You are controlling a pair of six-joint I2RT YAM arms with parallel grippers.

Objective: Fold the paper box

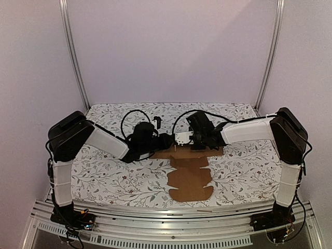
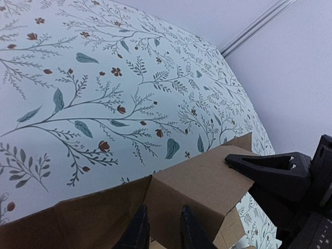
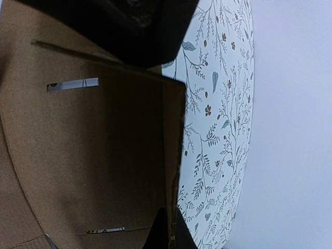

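- The left hand [image 1: 164,140] reached in from the left, over the far end of the box [image 1: 191,179]. In the left wrist view, its two fingers [image 2: 139,231] were close together, and they were at a folded-up part of the box, with no edge pinched between them.
- The box was a brown sheet. Most of it lay flat on the flowery worktop [image 1: 114,176], near the middle and toward the front edge. Only the far end stood up, between the two hands.
- The right hand [image 1: 179,139] reached in from the right and nearly met the left hand. In the right wrist view, its fingers [image 3: 161,234] were pressed together on a thin edge of the box. One black finger touched the raised part.
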